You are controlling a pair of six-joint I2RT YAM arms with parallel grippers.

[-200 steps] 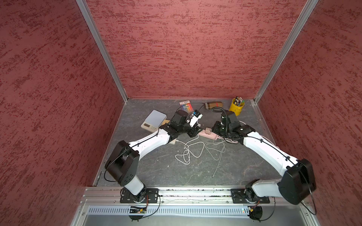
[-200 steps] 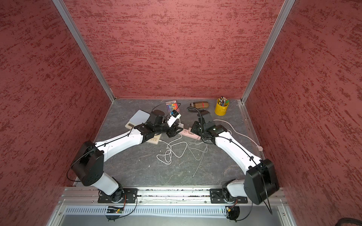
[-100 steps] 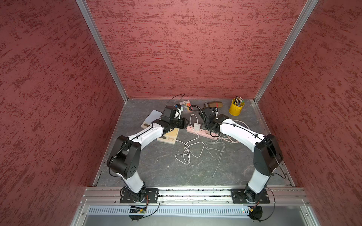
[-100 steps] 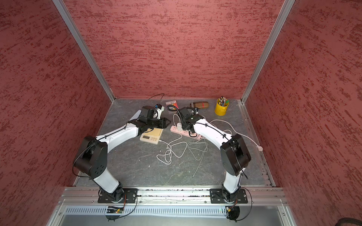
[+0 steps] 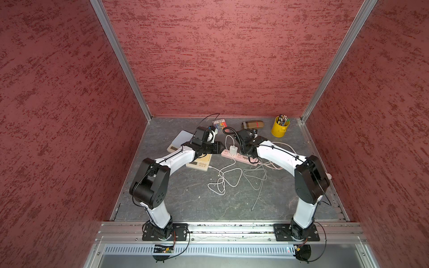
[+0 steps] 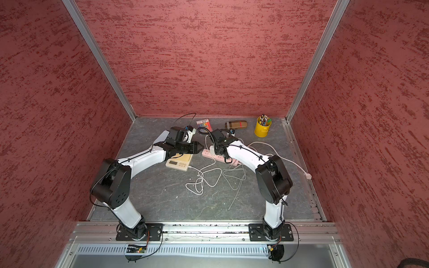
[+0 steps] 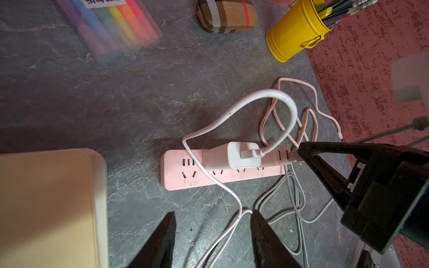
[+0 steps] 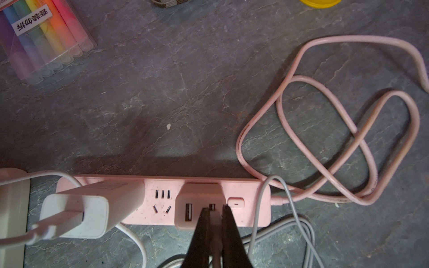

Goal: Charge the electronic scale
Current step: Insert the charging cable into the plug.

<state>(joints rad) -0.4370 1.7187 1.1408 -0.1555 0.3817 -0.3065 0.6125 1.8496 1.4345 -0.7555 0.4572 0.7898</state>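
Smooth pink plastic power strip (image 8: 250,208) lies flat on the grey stone-look tabletop (image 8: 162,92). R gripper (image 8: 214,210) pinches a thin grey cable plug (image 8: 216,222) at a boxy adapter (image 8: 199,197); I can't see if it's seated. L gripper (image 7: 212,212) gapes empty, w/ the rounded cream scale (image 7: 46,204) just beside it, partly cut off.

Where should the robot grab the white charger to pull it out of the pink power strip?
Grip the white charger by its two flat sides, probably from straight above: it stands upright in the pink power strip, and its white cable plugs into the top face, so pinch below that plug.
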